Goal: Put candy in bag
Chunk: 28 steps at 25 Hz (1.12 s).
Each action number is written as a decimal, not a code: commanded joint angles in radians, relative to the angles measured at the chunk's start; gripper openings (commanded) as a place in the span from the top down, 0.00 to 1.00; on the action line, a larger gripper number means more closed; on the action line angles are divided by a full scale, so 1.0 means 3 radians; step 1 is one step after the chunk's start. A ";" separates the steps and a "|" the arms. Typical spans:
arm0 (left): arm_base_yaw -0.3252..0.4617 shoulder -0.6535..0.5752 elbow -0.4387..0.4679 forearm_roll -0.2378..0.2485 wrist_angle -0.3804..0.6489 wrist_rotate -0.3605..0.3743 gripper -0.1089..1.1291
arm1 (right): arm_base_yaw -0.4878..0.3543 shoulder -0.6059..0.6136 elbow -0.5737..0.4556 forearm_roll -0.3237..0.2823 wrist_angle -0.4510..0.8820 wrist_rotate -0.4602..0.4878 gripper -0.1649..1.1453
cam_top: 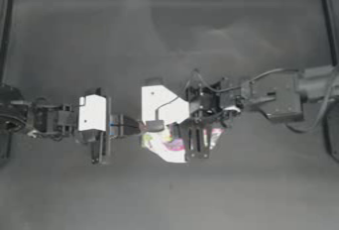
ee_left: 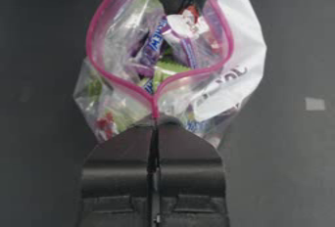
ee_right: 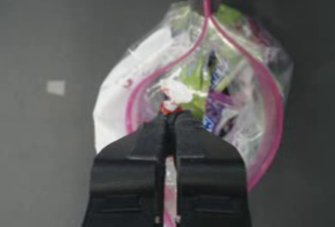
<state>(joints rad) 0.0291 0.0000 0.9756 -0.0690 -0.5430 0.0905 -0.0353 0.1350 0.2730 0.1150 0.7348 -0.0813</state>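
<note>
Candy [ee_right: 175, 95] is right at the tips of my right gripper [ee_right: 174, 118], pinched between closed jaws and already poked down inside the bag's [ee_left: 222, 74] open mouth, sitting over the colourful sweets. The pink zip strip [ee_left: 98, 59] loops wide around it. My left gripper [ee_left: 155, 123] is clamped on the near end of that strip, holding the pouch open just off the dark table [cam_top: 165, 40]. For the drop I'd keep the left totally still, push a bit deeper, then open — releasing near the rim risks it bouncing out.
</note>
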 commanded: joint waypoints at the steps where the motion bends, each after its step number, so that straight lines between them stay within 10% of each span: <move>1: -0.0015 -0.0061 -0.0066 0.0000 -0.0020 0.0000 0.88 | 0.0005 -0.0056 -0.0031 0.0026 -0.0015 -0.0005 0.56; 12: -0.0015 -0.0061 -0.0066 0.0000 -0.0026 0.0000 0.88 | -0.0026 -0.0036 -0.0010 0.0026 -0.0015 -0.0010 0.20; 28: -0.0056 -0.0179 -0.0072 0.0005 -0.0020 0.0000 0.88 | -0.0092 -0.0706 0.0215 -0.0005 -0.0153 -0.0056 0.19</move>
<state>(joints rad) 0.0184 -0.0031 0.9756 -0.0690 -0.5430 0.0905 -0.0583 -0.0215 0.3344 0.1166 0.7056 -0.0997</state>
